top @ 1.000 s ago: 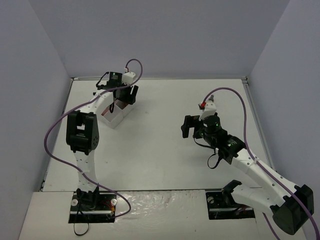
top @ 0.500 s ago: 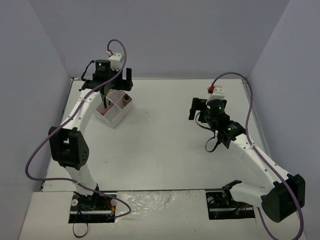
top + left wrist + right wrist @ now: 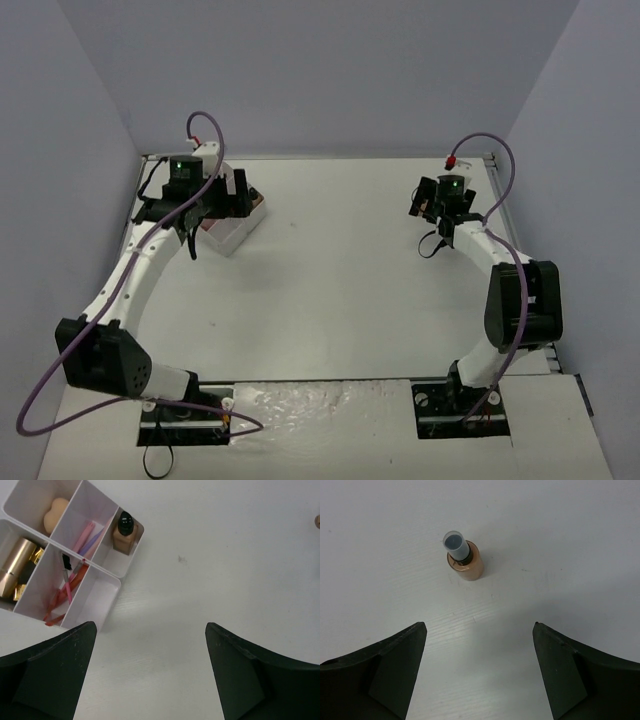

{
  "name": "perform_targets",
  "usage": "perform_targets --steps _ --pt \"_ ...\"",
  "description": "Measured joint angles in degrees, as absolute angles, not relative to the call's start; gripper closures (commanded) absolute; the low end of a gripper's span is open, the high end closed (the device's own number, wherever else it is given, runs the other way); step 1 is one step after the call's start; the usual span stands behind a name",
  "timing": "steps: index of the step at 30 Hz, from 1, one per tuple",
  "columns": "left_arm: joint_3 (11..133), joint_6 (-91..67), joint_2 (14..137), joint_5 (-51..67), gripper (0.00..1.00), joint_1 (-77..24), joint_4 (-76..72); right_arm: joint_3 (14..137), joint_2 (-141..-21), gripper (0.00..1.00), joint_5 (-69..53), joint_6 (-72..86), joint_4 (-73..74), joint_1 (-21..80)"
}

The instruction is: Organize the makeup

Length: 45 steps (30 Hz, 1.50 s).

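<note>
Left gripper (image 3: 150, 632) jaws wide, holding nothing, over bare table just beside the box (image 3: 98, 599), whose compartments hold a bottle (image 3: 124, 532), sticks (image 3: 75, 567), a sponge (image 3: 55, 515) and lipstick (image 3: 18, 564). Right gripper (image 3: 479, 630) jaws wide, empty; second bottle (image 3: 465, 561) upright on the table ahead, untouched

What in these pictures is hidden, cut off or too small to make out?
- Top view: the left gripper covers most of the white plastic compartment box; most of its contents do not show.
- Left wrist view: the left picture edge cuts off the box and the gold lipstick tube.
- Left wrist view: a small tan thing at the right edge is cut off; unidentifiable.
</note>
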<state>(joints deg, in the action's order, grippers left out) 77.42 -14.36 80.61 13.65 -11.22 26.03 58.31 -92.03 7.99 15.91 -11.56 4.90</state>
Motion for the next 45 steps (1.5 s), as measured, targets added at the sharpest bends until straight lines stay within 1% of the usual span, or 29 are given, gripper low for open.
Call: perform_targets --steps 3,10,15,17,21,28,31,32,34,38,42,45 --pt "74.19 -15.04 77.44 13.67 0.12 -11.22 27.99 58.61 -96.84 0.23 5.52 14.08 -15.48 2.96" --pt "70.02 -15.86 72.29 13.42 0.12 -11.22 30.93 64.09 -107.15 0.24 -0.05 8.53 -21.31 0.93" --pt "68.88 -15.94 70.74 12.62 0.12 -11.22 31.94 69.36 -112.51 0.25 -3.51 5.26 -22.57 0.78" --pt "68.41 -15.98 70.41 12.15 0.12 -11.22 32.35 71.9 -114.58 0.27 -4.32 4.23 -22.79 0.76" --pt "67.76 -16.18 70.02 11.35 0.12 -11.22 32.79 76.41 -118.2 0.36 -5.51 2.78 -22.8 0.71" --pt "67.54 -17.07 69.89 10.39 0.12 -11.22 32.69 76.92 -119.52 0.4 -7.48 1.65 -21.67 0.67" --pt "66.83 -17.44 69.84 10.41 0.12 -11.22 32.09 76.05 -119.5 0.46 -7.81 1.4 -22.04 0.67" --pt "66.55 -17.56 69.84 10.41 0.12 -11.22 32.05 75.64 -119.5 0.5 -7.81 1.34 -21.98 0.67" --pt "66.04 -17.72 69.84 10.41 0.12 -11.22 32.02 75.04 -119.5 0.61 -7.81 1.28 -21.61 0.67" --pt "65.89 -17.78 69.85 10.42 0.12 -11.22 32.03 74.83 -119.5 0.86 -7.92 1.19 -21.26 0.67" --pt "65.89 -17.74 69.84 10.41 0.12 -11.22 32.08 74.69 -119.42 0.97 -8.15 0.66 -21.29 1.09" --pt "65.89 -17.72 69.84 10.41 0.12 -11.22 32.08 73.94 -118.84 1.0 -8.03 0.12 -21.38 1.93"
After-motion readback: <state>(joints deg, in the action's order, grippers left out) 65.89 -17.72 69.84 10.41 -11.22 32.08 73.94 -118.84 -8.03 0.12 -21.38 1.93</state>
